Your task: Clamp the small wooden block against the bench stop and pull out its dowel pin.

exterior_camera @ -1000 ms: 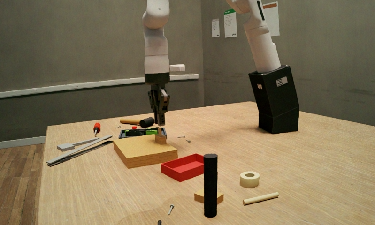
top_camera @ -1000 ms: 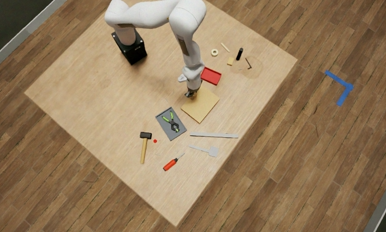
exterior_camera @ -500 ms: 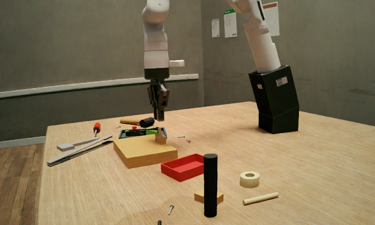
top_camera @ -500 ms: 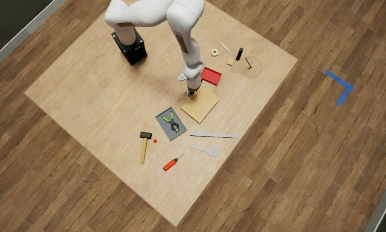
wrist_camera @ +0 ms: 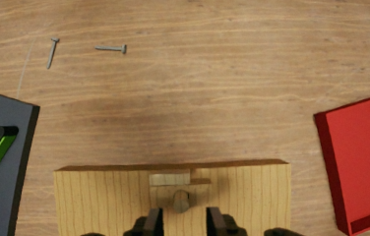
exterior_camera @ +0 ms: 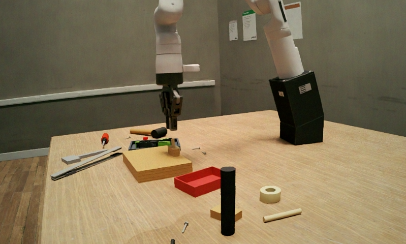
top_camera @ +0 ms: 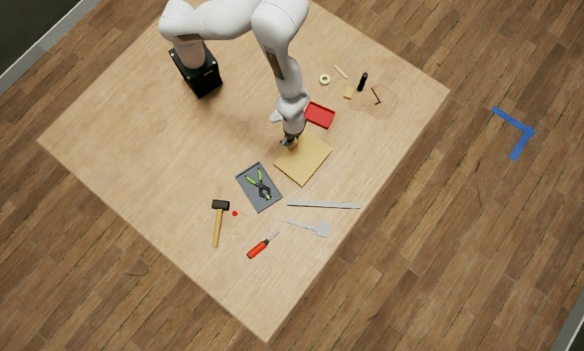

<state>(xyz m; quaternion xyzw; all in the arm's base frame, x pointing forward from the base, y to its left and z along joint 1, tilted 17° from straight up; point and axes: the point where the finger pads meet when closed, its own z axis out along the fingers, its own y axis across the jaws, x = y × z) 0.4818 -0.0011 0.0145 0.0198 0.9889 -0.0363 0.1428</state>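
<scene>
Wrist view, itemised:

1. My pincer (wrist_camera: 181, 222): fingers set narrow with a gap between them, holding nothing. It hangs above the block, not touching it.
2. Block (wrist_camera: 164, 199): on the board (wrist_camera: 98, 202), at the edge facing the bare table. Pin (wrist_camera: 181, 202) is seated in the block, upright, seen end-on between my fingers. A pale strip (wrist_camera: 169, 179) lies along the block's far side, touching it.
3. Red tray (wrist_camera: 330, 162): right of the board, apart from it.
4. Two screws (wrist_camera: 52, 51) (wrist_camera: 111, 48): loose on the table, well beyond the board.

Exterior view:

5. Pincer (exterior_camera: 172, 126) pointing straight down, clear air between it and the pin (exterior_camera: 172, 142).
6. Arm base (exterior_camera: 301, 120): black, with a white label (exterior_camera: 305, 88); its print is too small to read.
7. Wall sheets (exterior_camera: 249, 25): one with a green header, one with an orange one; text unreadable.
8. Black cylinder (exterior_camera: 227, 199), tape roll (exterior_camera: 270, 194) and dowel (exterior_camera: 282, 214): near the table's front, well apart from the board.

Top view:

9. Clamp (top_camera: 259, 182): green handles, lying in a grey tray (top_camera: 251, 200) beside the board, not on the block.
10. Hammer (top_camera: 218, 221) and screwdriver (top_camera: 256, 249): past the grey tray.
</scene>
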